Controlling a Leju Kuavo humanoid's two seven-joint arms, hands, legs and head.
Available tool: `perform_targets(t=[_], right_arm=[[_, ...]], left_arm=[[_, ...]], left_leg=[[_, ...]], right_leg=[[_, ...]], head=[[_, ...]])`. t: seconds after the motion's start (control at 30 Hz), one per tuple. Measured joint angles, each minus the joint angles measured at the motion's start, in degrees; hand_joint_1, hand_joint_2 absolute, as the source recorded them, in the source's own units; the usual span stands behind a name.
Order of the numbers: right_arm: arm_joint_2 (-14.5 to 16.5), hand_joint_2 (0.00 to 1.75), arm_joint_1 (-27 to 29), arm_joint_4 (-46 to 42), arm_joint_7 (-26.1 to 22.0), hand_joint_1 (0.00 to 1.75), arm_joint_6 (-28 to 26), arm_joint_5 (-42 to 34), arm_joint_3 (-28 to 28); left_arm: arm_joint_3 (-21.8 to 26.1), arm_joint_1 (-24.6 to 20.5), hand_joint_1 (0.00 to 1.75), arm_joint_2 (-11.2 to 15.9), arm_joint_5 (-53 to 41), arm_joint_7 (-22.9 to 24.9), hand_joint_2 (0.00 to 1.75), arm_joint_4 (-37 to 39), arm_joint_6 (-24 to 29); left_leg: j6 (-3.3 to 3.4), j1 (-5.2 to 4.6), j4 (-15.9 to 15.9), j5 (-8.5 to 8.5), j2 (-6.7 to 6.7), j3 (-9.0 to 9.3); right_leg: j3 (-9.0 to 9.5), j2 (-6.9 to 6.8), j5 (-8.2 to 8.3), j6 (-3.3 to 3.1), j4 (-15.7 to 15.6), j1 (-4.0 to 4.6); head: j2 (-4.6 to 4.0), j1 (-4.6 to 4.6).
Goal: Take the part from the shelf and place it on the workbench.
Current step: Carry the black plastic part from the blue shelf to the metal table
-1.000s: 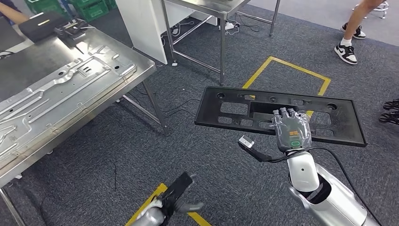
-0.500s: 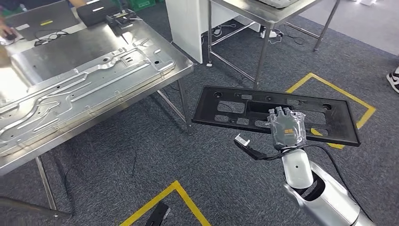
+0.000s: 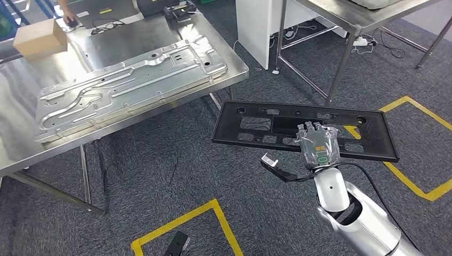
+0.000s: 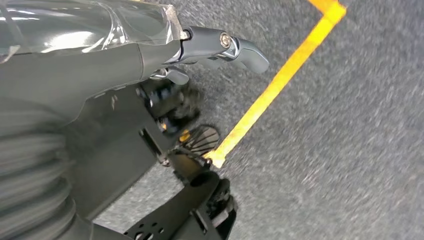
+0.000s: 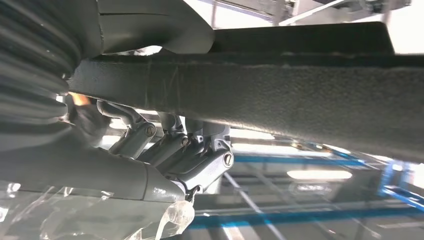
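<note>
Part carried beside the counter
My right robot hand [image 3: 319,149] grips the black part [image 3: 304,129] over carpet; a pressed metal panel [image 3: 133,80] lies on the counter [image 3: 32,152].

Right robot hand [image 3: 319,147] grips (arm raised forward); left robot hand [image 4: 165,75] hangs low.
</note>
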Motion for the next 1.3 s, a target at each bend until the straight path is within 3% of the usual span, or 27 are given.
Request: perform_targets(t=[0.07,0.13,0.17,0.2,0.23,0.3,0.33,0.37,0.43,0.47,0.5,0.57,0.6,0.63,0.7,0.73,0.77,0.87,0.93,0.97,1.03,1.07,1.13,1.17,1.23,1.27,1.3], right_arm=[[0.37,1.75,-0.30,0.32,-0.13,1.75,-0.27,0.05,-0.02],[0.81,1.75,-0.60,0.68,-0.14,1.75,-0.34,-0.05,0.03],[1.09,1.75,-0.82,0.82,-0.11,1.75,-0.19,-0.14,0.07],[1.44,1.75,-1.07,0.93,-0.09,1.75,0.03,-0.26,0.10],[1.68,1.75,-1.25,1.04,-0.04,1.75,0.26,-0.32,0.09],[2.09,1.75,-1.57,1.19,-0.02,1.75,0.51,-0.32,0.07],[2.17,1.75,-1.57,1.28,0.02,1.75,0.59,-0.34,0.07],[2.27,1.75,-1.62,1.34,0.02,1.75,0.63,-0.36,0.13],[2.31,1.75,-1.60,1.52,0.01,1.75,0.71,-0.45,0.35],[2.33,1.75,-1.59,1.57,0.00,1.75,0.70,-0.47,0.46],[2.34,1.75,-1.61,1.59,0.00,1.75,0.69,-0.53,0.53],[2.34,1.75,-1.66,1.69,0.01,1.75,0.67,-0.64,0.57],[2.38,1.75,-1.75,1.75,0.01,1.75,0.65,-0.71,0.60],[2.48,1.75,-1.78,1.86,0.00,1.75,0.62,-0.75,0.62],[2.72,1.75,-1.71,2.02,0.00,1.75,0.44,-0.79,0.68],[2.79,1.75,-1.63,2.09,0.01,1.75,0.32,-0.76,0.69],[2.80,1.75,-1.52,2.14,0.01,1.75,0.14,-0.68,0.69],[2.72,1.75,-1.34,2.27,-0.03,1.75,-0.62,-0.32,0.58],[2.64,1.75,-1.21,2.34,-0.08,1.75,-0.89,-0.21,0.50],[2.63,1.75,-1.12,2.36,-0.10,1.75,-0.90,-0.19,0.49],[2.64,1.75,-1.01,2.36,-0.13,1.75,-0.90,-0.13,0.42],[2.62,1.75,-1.02,2.36,-0.13,1.75,-0.90,-0.10,0.33],[2.56,1.75,-1.05,2.35,-0.12,1.75,-0.97,0.02,0.17],[2.52,1.75,-1.04,2.36,-0.12,1.75,-1.01,0.08,0.13],[2.57,1.75,-0.98,2.35,-0.13,1.75,-1.09,0.20,0.06],[2.63,1.75,-0.93,2.35,-0.14,1.75,-1.10,0.22,0.00],[2.69,1.75,-0.91,2.32,-0.11,1.75,-1.14,0.26,-0.06]], left_arm=[[-0.01,-0.13,0.00,0.01,-0.01,0.18,1.75,0.00,-0.02],[-0.02,-0.49,0.00,-0.19,-0.03,1.52,1.75,0.02,0.33],[-0.02,-0.78,0.00,-0.40,-0.03,2.51,1.75,0.05,0.57],[-0.02,-1.08,0.00,-0.71,-0.03,3.38,1.75,0.09,0.72],[-0.02,-1.34,0.00,-1.02,-0.03,3.97,1.75,0.14,0.71],[-0.08,-1.95,0.00,-1.50,-0.06,4.48,1.75,0.24,0.25],[-0.18,-2.25,0.00,-1.69,-0.09,4.56,1.75,0.28,-0.07],[-0.34,-2.57,0.00,-1.82,-0.10,4.57,1.75,0.33,-0.39],[-0.82,-2.89,0.00,-2.05,-0.14,4.50,1.75,0.43,-0.97],[-1.13,-2.93,0.00,-2.15,-0.11,4.45,1.75,0.46,-1.14],[-1.46,-2.95,0.00,-2.22,-0.08,4.39,1.75,0.46,-1.25],[-2.23,-3.04,0.00,-2.31,-0.01,4.22,1.75,0.46,-1.30],[-2.61,-3.14,0.00,-2.30,-0.03,4.06,1.75,0.47,-1.36],[-2.98,-3.26,0.00,-2.29,-0.04,3.74,1.75,0.48,-1.42],[-3.64,-3.35,0.00,-2.15,-0.06,2.29,1.75,0.50,-2.01],[-3.98,-3.25,0.00,-1.94,-0.02,1.12,1.75,0.50,-2.57],[-4.38,-3.05,0.00,-1.70,-0.01,-0.22,1.75,0.50,-3.34],[-5.77,-2.80,0.00,-1.35,0.00,-2.96,1.75,0.52,-5.16],[-6.62,-2.93,0.00,-1.38,-0.01,-3.22,1.75,0.54,-5.44],[-7.01,-2.93,0.00,-1.39,-0.01,-3.22,1.75,0.55,-5.43],[-7.60,-2.91,0.00,-1.39,0.00,-3.22,1.75,0.55,-5.39],[-7.81,-2.92,0.00,-1.38,0.01,-3.22,1.75,0.55,-5.35],[-8.25,-3.08,0.00,-1.34,0.01,-3.22,1.75,0.54,-5.30],[-8.51,-3.14,0.00,-1.33,0.01,-3.23,1.75,0.53,-5.28],[-8.95,-3.08,0.00,-1.33,0.01,-3.22,1.75,0.54,-5.26],[-9.06,-2.99,0.00,-1.32,0.01,-3.22,1.75,0.54,-5.25],[-9.10,-2.96,0.00,-1.32,0.01,-3.18,1.75,0.54,-5.24]], left_leg=[[3.01,-2.43,-8.65,4.81,1.32,3.86],[4.85,-4.74,-15.30,7.07,2.45,6.39],[4.80,-5.22,-16.93,6.99,2.29,6.90],[4.66,-5.01,-18.10,6.89,1.66,7.61],[4.41,-4.50,-19.02,6.94,0.99,8.36],[4.60,-3.41,-19.97,7.29,-0.38,9.71],[4.75,-2.91,-20.16,7.39,-1.09,10.01],[4.98,-2.49,-20.16,7.35,-1.85,10.16],[4.67,-1.70,-20.01,7.10,-3.89,10.38],[4.35,-1.27,-19.78,6.88,-4.97,10.47],[3.87,-0.79,-19.32,6.52,-6.04,10.55],[2.54,-0.05,-17.35,5.18,-7.90,10.05],[2.00,0.11,-16.04,4.56,-8.61,9.49],[1.64,0.11,-15.11,4.16,-9.15,8.88],[1.47,0.00,-14.70,4.11,-10.07,8.03],[1.33,-0.14,-14.78,4.02,-9.89,7.75],[1.03,-0.23,-13.98,3.59,-8.56,7.21],[-0.24,0.07,-4.75,0.13,-2.07,2.25],[-0.30,0.32,1.24,-1.22,-0.70,-1.56],[0.00,0.25,1.50,-0.53,-0.59,-2.14],[1.44,-0.36,-4.37,3.50,-0.08,0.13],[2.71,-1.13,-9.04,5.72,1.15,2.27],[4.44,-2.68,-15.94,7.95,3.70,5.77],[4.68,-3.18,-17.48,7.92,4.35,6.54],[4.62,-3.07,-19.57,8.01,3.25,7.92],[4.64,-2.82,-20.90,8.37,2.31,8.99],[4.83,-2.44,-22.10,8.75,1.50,10.10]], right_leg=[[1.48,-1.27,-0.27,-0.25,-1.07,0.62],[2.67,-2.31,-0.42,-0.65,-2.40,1.05],[3.04,-2.87,-0.59,-0.87,-2.80,1.44],[3.35,-3.46,-0.84,-1.13,-3.17,1.82],[3.60,-2.99,-1.19,-1.28,-3.00,2.04],[2.79,0.25,-2.87,-0.76,0.12,1.89],[1.23,2.36,-4.33,-0.35,3.55,1.49],[-0.97,3.49,-5.90,0.03,7.52,1.17],[-4.71,3.95,-6.85,0.79,12.68,0.68],[-5.21,4.00,-5.59,1.30,12.22,0.41],[-4.57,4.28,-3.28,1.93,9.51,0.07],[-1.96,6.51,1.08,3.36,2.24,-0.91],[-1.17,7.60,2.10,3.20,0.03,-1.21],[-0.96,8.22,2.26,2.49,-0.82,-1.35],[-1.37,7.14,1.96,0.13,-0.49,-1.23],[-1.39,6.30,1.93,-0.57,-0.49,-1.15],[-1.28,5.47,1.89,-1.07,-0.51,-1.12],[-0.71,3.46,1.40,-1.66,-0.59,-0.85],[-0.29,2.03,0.92,-1.69,-0.59,-0.54],[0.06,1.25,0.63,-1.73,-0.61,-0.33],[1.17,-0.24,0.04,-1.80,-0.96,0.23],[1.97,-0.95,-0.17,-1.89,-1.47,0.48],[3.52,-2.40,-0.31,-1.85,-2.92,0.83],[4.06,-3.18,-0.32,-1.76,-3.56,0.84],[5.00,-4.37,-0.49,-1.69,-4.58,0.87],[5.36,-3.43,-0.71,-1.73,-4.52,0.85],[5.20,-1.59,-1.32,-1.75,-3.46,0.83]], head=[[0.00,0.05],[-0.01,0.06],[-0.01,0.06],[-0.01,0.02],[-0.01,0.08],[-0.01,0.16],[-0.01,0.23],[-0.01,0.23],[0.00,0.24],[0.00,0.23],[0.00,0.24],[-0.01,0.27],[-0.01,0.24],[-0.01,0.22],[0.00,0.13],[0.00,0.15],[0.00,0.11],[-0.01,-0.01],[0.00,0.00],[0.00,-0.01],[0.00,-0.01],[0.00,0.01],[0.00,0.03],[0.00,0.04],[0.00,0.03],[-0.01,0.03],[-0.01,0.04]])
